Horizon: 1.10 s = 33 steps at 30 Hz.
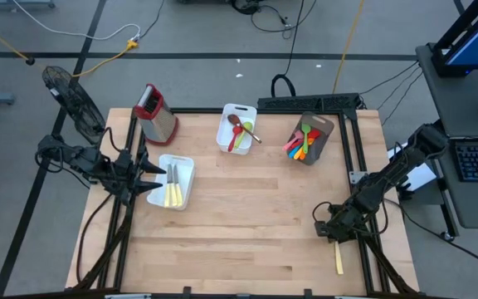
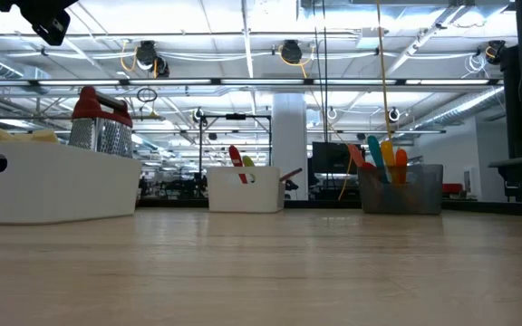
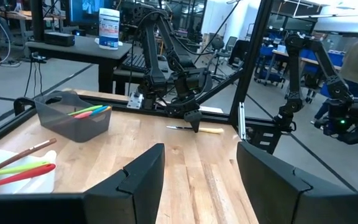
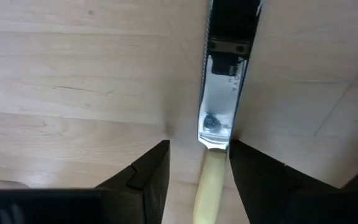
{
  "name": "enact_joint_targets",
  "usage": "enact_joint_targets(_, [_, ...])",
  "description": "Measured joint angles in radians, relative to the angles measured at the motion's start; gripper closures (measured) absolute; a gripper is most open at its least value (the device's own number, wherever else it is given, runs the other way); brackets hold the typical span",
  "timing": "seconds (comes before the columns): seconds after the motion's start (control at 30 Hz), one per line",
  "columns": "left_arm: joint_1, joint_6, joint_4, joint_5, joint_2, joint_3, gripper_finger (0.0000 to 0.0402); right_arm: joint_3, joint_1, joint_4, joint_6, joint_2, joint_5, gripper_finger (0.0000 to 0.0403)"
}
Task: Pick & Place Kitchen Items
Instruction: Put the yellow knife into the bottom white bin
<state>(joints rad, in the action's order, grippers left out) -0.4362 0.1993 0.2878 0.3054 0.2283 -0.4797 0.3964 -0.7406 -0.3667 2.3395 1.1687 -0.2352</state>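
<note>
A cream-handled knife lies flat on the table near the front right, its blade pointing away from its handle. My right gripper points steeply down over it and is open, one finger on either side of the handle where it meets the blade. The left wrist view shows that gripper low over the knife. My left gripper is open and level at the table's left edge, beside a white tub holding two cream-handled knives. My right gripper comes from above, slanting, with its fingers astride the handle's blade end. A gap shows between the handle and one finger. The other finger stands right beside the handle; I cannot tell whether it touches. The knife lies flat on the table.
A second white tub with spoons stands at the back middle, and a holder of coloured utensils at the back right. A red-topped grater stands at the back left. Black frame rails run along the table's sides.
</note>
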Motion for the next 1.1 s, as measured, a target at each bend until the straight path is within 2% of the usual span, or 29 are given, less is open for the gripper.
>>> enact_joint_targets(0.2, [0.000,-0.012,0.000,0.000,0.000,0.000,0.0195,-0.001,0.006,-0.082,0.010,0.002,0.031,0.0255])
enact_joint_targets(0.53, [0.000,-0.013,0.000,0.000,0.000,0.000,0.0195,-0.001,0.039,-0.142,-0.005,0.060,0.096,0.0353])
enact_joint_targets(0.7, [0.000,-0.011,-0.002,0.000,0.000,0.000,0.0194,-0.002,0.042,-0.033,-0.014,0.089,0.255,0.0393])
enact_joint_targets(0.87, [0.000,-0.006,-0.005,0.002,0.000,0.000,0.0194,-0.002,0.072,0.066,-0.037,0.089,0.383,0.0401])
enact_joint_targets(1.1, [0.000,0.020,-0.005,0.002,0.000,0.000,0.0195,-0.002,0.105,0.067,-0.095,0.089,0.377,0.0402])
